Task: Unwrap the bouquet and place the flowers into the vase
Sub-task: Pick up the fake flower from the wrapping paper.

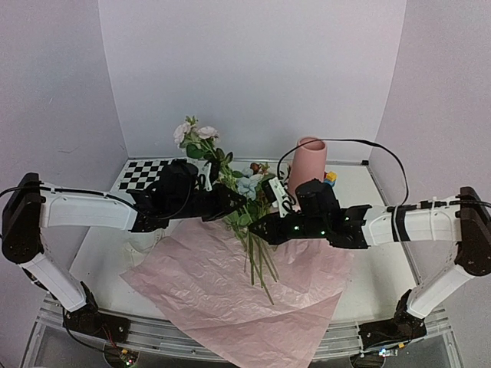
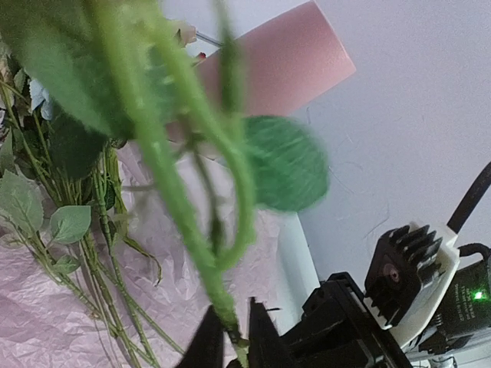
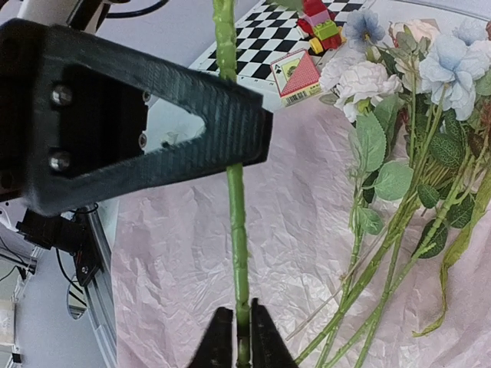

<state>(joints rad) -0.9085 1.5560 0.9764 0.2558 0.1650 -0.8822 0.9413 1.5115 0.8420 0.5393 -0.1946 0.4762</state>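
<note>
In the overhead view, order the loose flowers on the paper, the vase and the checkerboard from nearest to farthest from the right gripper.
1. Loose flowers, lying right beside the right gripper, on its near side.
2. Vase, behind it, toward the right.
3. Checkerboard, far back left corner.

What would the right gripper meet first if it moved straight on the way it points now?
Most likely the left gripper, which clamps the same flower stem ahead of the right gripper. The exact depth between them is unclear.
</note>
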